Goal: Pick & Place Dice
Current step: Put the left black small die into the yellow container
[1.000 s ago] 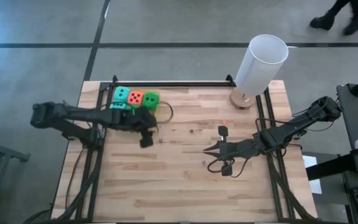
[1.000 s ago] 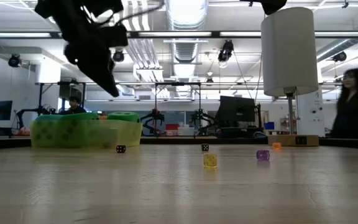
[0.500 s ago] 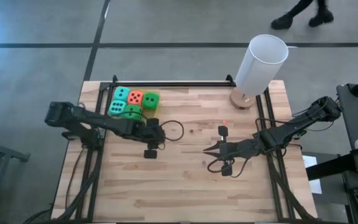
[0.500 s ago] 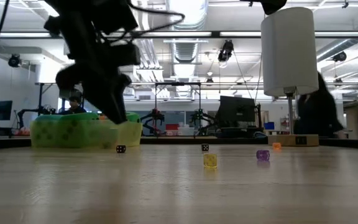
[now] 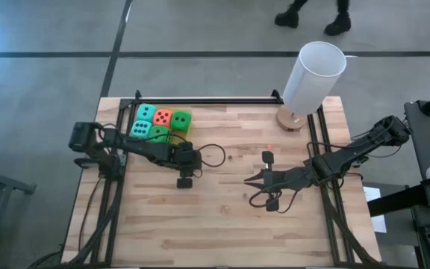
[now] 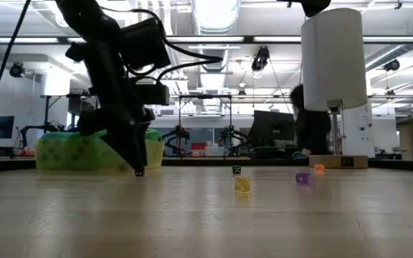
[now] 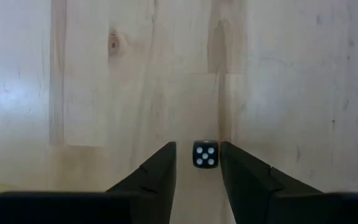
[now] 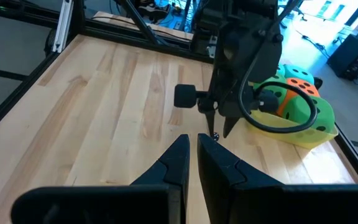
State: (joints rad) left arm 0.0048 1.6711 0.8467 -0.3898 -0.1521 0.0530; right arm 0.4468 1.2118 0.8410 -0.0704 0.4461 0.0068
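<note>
From my remote station, I am looking into a robotics lab. The wooden surface [image 5: 222, 209] sits in a black metal frame [image 5: 200, 101] on a grey concrete floor [image 5: 43, 67] marked with dark lines. Beyond it the low view shows an open hall with exposed ceiling ducts [image 6: 214, 54], strip lights [image 6: 264, 39] and mounted cameras [image 6: 262, 57]. Further benches carry monitors [image 6: 271, 125] and other arm rigs [image 6: 229, 135]. A person [image 6: 308, 122] in dark clothes walks past at the back; from above, only their shoes [image 5: 312, 19] show.
</note>
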